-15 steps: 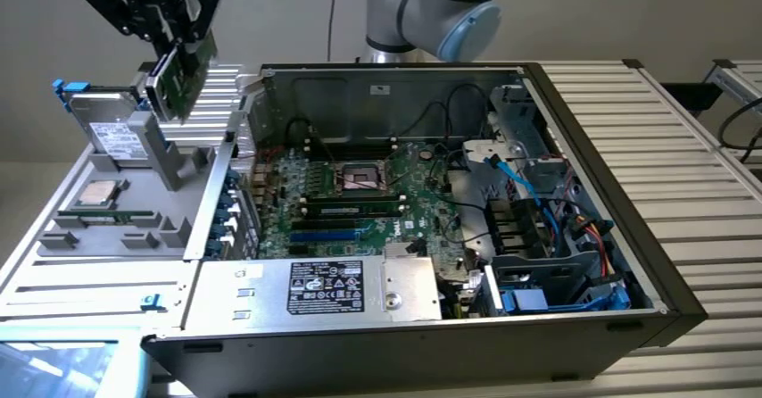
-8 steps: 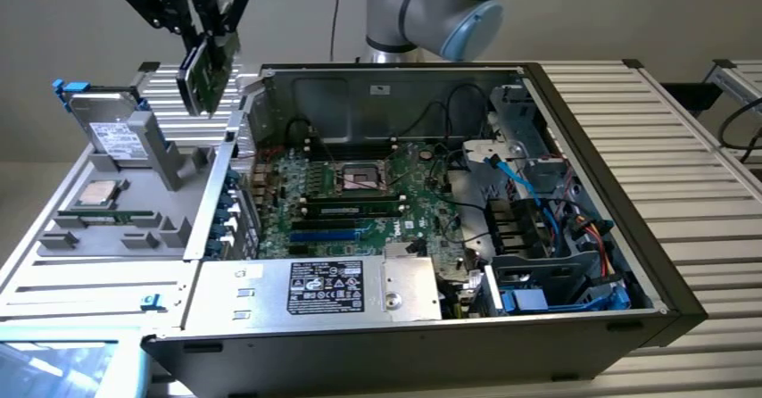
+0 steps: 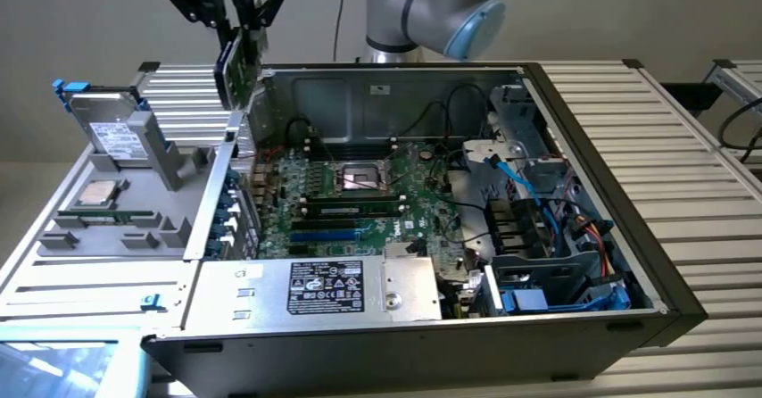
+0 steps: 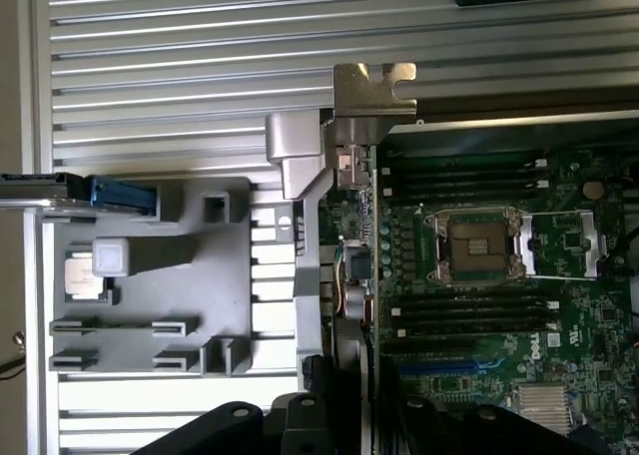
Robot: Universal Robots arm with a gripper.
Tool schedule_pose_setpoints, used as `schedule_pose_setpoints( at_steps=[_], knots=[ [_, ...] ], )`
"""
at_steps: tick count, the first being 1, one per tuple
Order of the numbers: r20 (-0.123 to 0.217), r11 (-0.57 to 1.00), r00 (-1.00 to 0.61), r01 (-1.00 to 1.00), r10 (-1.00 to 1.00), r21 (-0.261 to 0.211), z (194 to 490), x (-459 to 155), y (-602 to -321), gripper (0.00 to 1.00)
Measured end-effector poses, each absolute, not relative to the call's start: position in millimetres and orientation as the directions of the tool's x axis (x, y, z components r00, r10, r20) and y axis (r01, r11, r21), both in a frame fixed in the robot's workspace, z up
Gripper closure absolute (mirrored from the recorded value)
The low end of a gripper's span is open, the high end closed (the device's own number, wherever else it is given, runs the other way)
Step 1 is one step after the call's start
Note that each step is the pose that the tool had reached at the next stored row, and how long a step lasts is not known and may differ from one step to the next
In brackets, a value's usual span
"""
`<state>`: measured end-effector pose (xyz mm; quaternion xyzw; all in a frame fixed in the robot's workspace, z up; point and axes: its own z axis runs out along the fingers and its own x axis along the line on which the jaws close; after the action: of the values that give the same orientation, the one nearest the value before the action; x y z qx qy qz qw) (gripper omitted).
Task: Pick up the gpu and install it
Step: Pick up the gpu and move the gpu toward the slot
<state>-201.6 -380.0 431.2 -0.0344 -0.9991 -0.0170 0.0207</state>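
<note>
Held the gpu (image 3: 238,68) upright in the gripper (image 3: 246,25), jaws partly shut on its top edge. Hung over the far corner of the open computer case (image 3: 321,103), at the exterior view's left.

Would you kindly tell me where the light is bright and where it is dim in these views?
Exterior view: the ribbed table is brightest at the left front, the computer case's near wall dark. Wrist view: the bracket of the graphics card gleams, while the gripper holding the card is a dark silhouette.
</note>
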Motion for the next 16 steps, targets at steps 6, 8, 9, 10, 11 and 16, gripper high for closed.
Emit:
schedule_pose_setpoints(
  at_steps=[6, 8, 9, 10, 11, 16],
  knots=[
    [0.042, 0.997, -0.997, 0.069, 0.068, 0.033, 432, -174, -380, 0.72],
    [0.042, 0.997, -0.997, 0.069, 0.068, 0.032, 432, -166, -380, 0.72],
    [0.043, 0.997, -0.997, 0.069, 0.068, 0.032, 432, -162, -380, 0.72],
    [0.043, 0.997, -0.997, 0.069, 0.068, 0.032, 432, -158, -380, 0.72],
    [0.043, 0.997, -0.997, 0.069, 0.068, 0.032, 432, -154, -380, 0.72],
    [0.042, 0.997, -0.997, 0.069, 0.068, 0.033, 432, -131, -381, 0.72]
  ],
)
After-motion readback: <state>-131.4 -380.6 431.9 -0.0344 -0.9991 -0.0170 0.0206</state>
